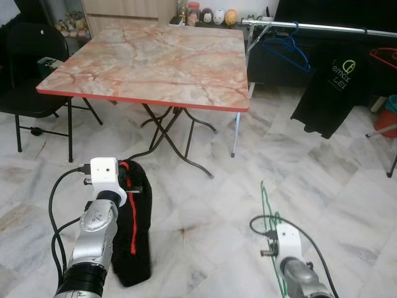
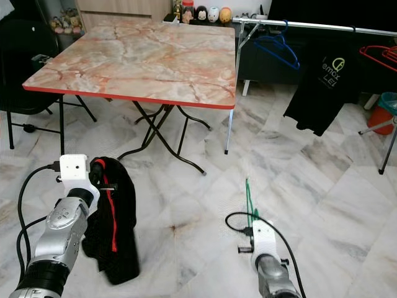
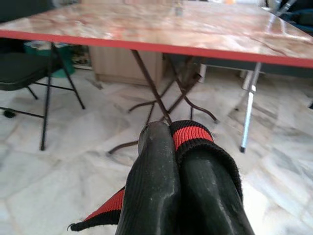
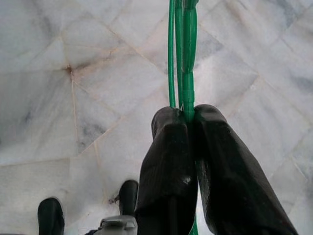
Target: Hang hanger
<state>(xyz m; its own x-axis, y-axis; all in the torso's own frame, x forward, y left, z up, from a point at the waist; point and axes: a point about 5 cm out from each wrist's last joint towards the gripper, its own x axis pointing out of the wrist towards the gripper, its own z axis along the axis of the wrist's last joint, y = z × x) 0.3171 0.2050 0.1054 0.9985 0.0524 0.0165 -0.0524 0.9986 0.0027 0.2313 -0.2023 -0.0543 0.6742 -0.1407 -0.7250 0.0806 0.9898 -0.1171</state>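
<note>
Two claws busy: right claw (image 4: 188,122) clamped on green hanger (image 4: 182,54), carried low over floor; left claw (image 3: 178,147) pinching black garment (image 1: 133,223). Probably heading for rail (image 1: 322,27) past the counter (image 1: 155,62).

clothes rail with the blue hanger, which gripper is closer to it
Right. The right gripper, clamped on the green hanger, sits well short of the clothes rail on its side. The left gripper, holding a black garment, is farther left, on the near side of the table.

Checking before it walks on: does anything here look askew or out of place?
Only the black T-shirt on the metal clothes rail: it hangs lopsided, its hem slanting. The blue hanger beside it hangs bare.
</note>
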